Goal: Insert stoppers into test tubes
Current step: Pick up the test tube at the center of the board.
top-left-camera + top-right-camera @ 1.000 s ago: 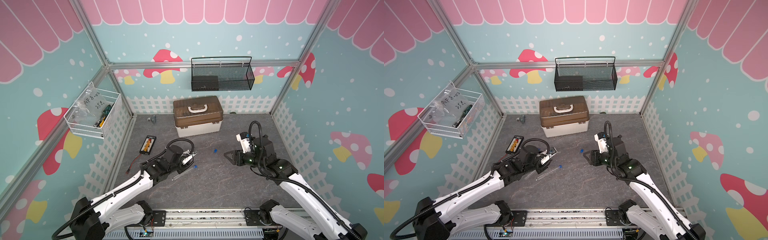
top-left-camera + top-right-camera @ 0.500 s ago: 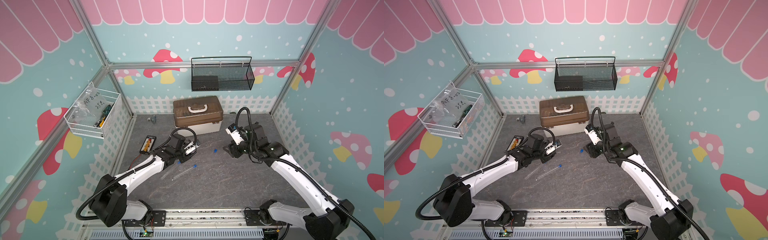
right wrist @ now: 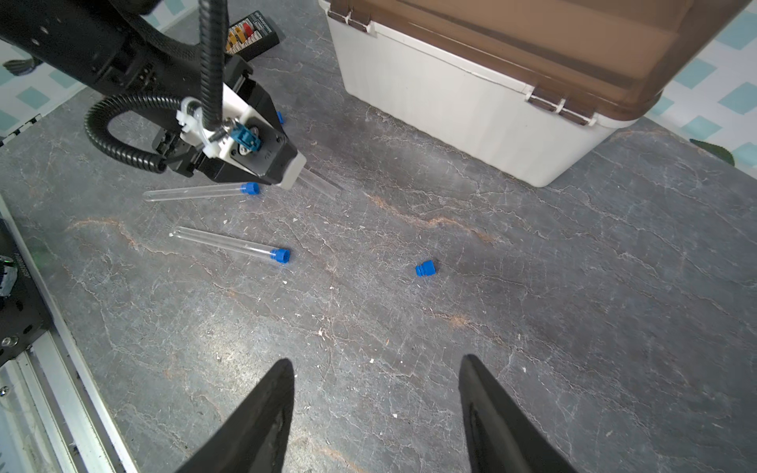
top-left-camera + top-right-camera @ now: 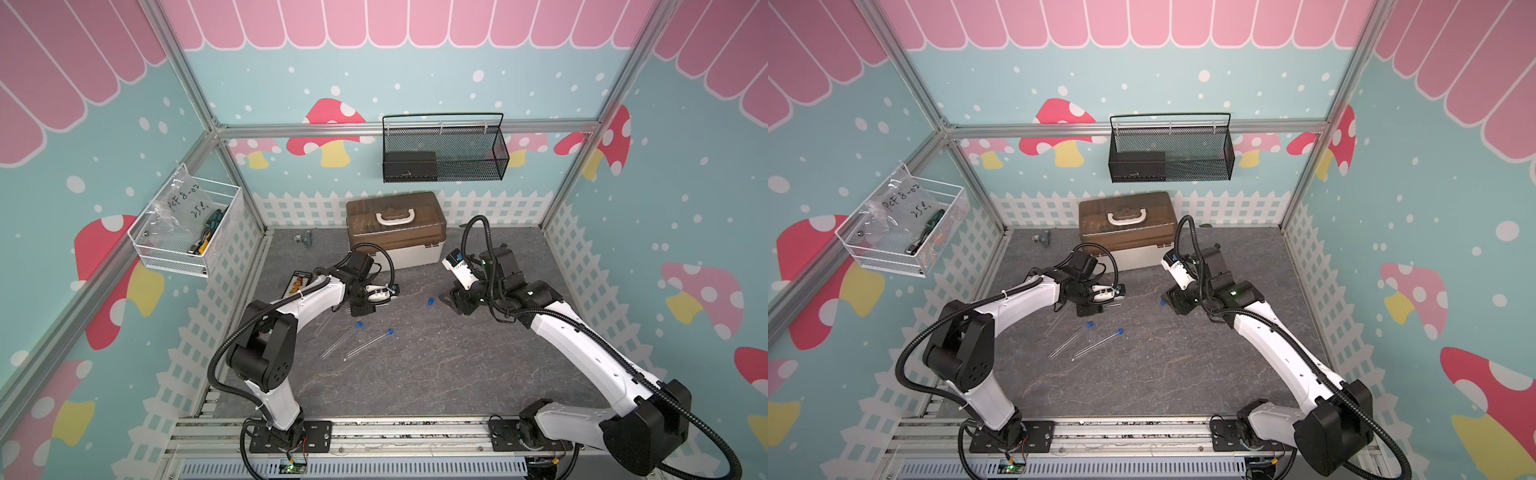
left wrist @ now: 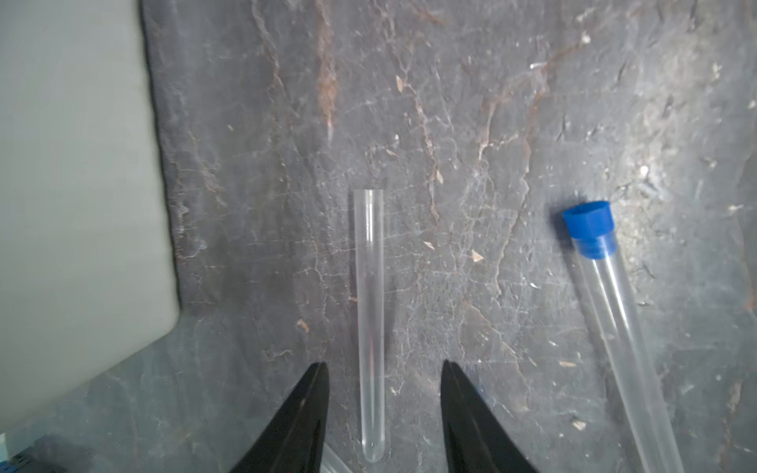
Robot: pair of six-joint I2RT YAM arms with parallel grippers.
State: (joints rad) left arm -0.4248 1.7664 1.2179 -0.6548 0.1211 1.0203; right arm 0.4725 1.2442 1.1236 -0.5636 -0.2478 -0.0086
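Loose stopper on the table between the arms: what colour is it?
The loose stopper is bright blue; the right wrist view shows it best.

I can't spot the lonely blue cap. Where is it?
Seen from the right wrist, the loose blue stopper lies on the grey tabletop ahead of the open right gripper, near the brown-lidded toolbox.

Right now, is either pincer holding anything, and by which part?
Nothing is held: left pincer open over an unstoppered clear plastic tube; right pincer open, empty.
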